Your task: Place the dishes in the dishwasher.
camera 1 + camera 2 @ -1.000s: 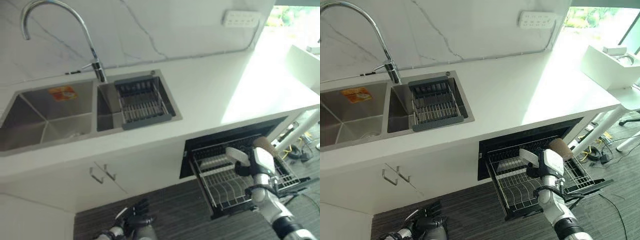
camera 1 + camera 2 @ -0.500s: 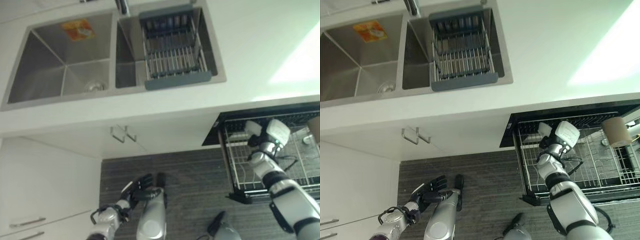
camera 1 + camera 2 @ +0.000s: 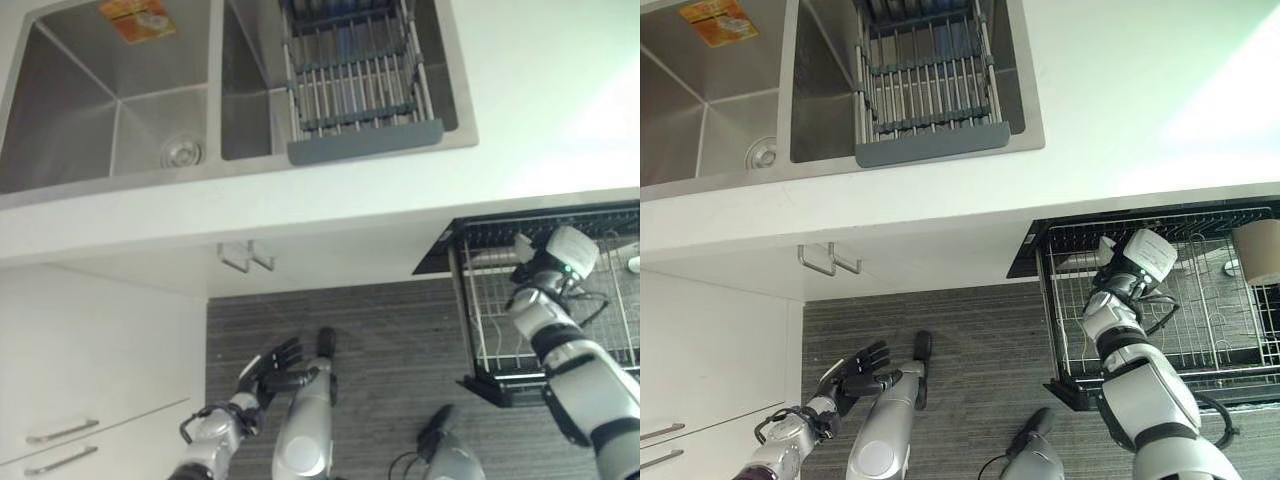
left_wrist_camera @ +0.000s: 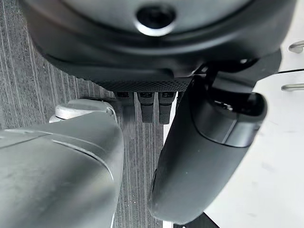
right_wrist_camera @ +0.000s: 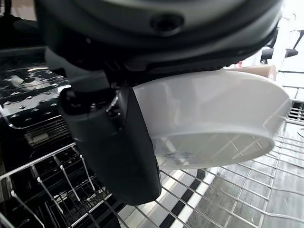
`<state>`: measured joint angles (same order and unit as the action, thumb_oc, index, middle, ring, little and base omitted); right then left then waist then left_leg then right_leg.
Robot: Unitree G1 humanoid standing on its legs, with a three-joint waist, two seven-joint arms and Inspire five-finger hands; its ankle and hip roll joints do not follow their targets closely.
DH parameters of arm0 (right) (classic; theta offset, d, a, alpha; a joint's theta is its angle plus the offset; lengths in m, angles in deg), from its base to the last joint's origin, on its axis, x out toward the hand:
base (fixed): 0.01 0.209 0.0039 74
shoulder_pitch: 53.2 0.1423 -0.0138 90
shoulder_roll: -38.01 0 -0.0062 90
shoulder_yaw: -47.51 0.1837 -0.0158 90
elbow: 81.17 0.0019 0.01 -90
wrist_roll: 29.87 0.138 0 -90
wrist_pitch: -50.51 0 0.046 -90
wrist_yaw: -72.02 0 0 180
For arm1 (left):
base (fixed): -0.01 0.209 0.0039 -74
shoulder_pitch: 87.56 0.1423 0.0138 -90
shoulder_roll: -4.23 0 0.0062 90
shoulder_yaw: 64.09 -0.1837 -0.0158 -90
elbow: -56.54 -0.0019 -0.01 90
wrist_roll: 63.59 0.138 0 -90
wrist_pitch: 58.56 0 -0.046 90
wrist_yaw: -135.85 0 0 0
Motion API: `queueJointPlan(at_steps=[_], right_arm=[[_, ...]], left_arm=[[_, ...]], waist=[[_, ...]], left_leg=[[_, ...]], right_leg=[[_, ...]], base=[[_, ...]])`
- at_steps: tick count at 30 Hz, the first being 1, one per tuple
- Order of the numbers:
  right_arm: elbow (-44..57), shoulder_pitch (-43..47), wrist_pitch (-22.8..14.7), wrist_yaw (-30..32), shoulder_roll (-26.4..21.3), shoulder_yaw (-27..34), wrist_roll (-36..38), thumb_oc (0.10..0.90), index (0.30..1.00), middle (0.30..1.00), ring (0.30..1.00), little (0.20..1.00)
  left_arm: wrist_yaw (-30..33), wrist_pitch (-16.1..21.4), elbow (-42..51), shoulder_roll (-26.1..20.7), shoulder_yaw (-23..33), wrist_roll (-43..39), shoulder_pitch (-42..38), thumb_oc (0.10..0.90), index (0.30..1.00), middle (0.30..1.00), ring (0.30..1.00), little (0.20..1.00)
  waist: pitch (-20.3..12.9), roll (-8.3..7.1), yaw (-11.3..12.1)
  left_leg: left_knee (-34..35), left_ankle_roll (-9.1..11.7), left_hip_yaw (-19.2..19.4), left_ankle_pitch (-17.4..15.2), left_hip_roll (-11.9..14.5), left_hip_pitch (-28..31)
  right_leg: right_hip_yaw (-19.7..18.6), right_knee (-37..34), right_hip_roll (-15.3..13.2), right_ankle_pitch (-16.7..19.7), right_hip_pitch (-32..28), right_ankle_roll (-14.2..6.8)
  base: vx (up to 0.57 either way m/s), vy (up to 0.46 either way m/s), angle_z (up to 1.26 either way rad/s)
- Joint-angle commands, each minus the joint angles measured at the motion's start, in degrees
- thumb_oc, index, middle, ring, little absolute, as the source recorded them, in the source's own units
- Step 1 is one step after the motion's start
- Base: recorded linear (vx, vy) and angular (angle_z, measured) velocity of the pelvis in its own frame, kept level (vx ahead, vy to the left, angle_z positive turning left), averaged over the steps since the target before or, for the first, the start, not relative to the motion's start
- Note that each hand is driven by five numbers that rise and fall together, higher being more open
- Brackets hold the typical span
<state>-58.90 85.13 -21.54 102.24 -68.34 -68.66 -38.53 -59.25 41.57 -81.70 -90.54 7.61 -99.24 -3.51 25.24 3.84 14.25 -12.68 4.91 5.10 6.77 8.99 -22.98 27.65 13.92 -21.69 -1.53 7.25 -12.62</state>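
Note:
My right hand (image 5: pixel 114 142) is shut on a white bowl (image 5: pixel 213 114), its thumb over the rim. It holds the bowl just above the wires of the pulled-out dishwasher rack (image 3: pixel 1060 330), near the rack's back left part, where the hand (image 3: pixel 1118 283) also shows. A brown cup (image 3: pixel 1258 250) stands in the rack to the right of the hand. My left hand (image 3: pixel 855 365) hangs low over the dark floor at the lower left, fingers spread and holding nothing.
A steel double sink (image 3: pixel 110 110) is set in the white counter, with a grey drainer basket (image 3: pixel 350 70) across its right basin. White cabinet doors with metal handles (image 3: pixel 245 260) sit under the counter, left of the dishwasher opening.
The camera has tilted down, so the sink slid up and more of the floor came into view. My right hand still holds the bowl over the rack. The left hand stays low.

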Motion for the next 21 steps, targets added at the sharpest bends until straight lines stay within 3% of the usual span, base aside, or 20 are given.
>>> queueJointPlan(at_steps=[1,15,21], right_arm=[[-2.4,0.4,2.1,-8.0,-2.8,-0.8,6.4,0.8,0.9,0.9,0.9,0.9],[-2.1,0.8,-0.7,-23.6,-4.9,3.9,22.7,0.8,0.9,0.9,0.9,0.9],[1.9,-0.7,-3.6,-33.2,-7.7,7.7,32.0,0.8,0.9,0.9,0.9,0.9]], left_arm=[[0.8,-0.6,2.5,-3.4,-1.2,-0.1,2.2,0.8,0.9,0.9,0.9,0.9],[1.0,-4.2,2.9,-3.5,0.7,2.0,0.1,0.8,0.9,0.9,0.9,0.9],[1.0,-5.2,2.0,-3.9,2.6,2.6,-0.4,0.8,0.9,0.9,0.9,0.9]], waist=[[-1.4,0.2,1.2],[-1.3,-0.89,-0.4],[-1.5,-2.36,-2.3]], left_leg=[[-4.5,-0.2,1.6,-12.5,0.2,4.1],[-4.5,0.8,2.9,-12.3,1.9,5.6],[-4.5,1.5,4.3,-12.2,3.3,7.1]], right_leg=[[-1.2,3.3,1.1,-0.2,4.9,0.8],[-2.3,3.3,1.7,-0.2,4.8,1.1],[-3.1,3.3,2.3,0.1,4.5,1.1]], base=[[-0.04,-0.027,0.01],[-0.03,0.0,-0.01],[-0.04,0.007,-0.11]])
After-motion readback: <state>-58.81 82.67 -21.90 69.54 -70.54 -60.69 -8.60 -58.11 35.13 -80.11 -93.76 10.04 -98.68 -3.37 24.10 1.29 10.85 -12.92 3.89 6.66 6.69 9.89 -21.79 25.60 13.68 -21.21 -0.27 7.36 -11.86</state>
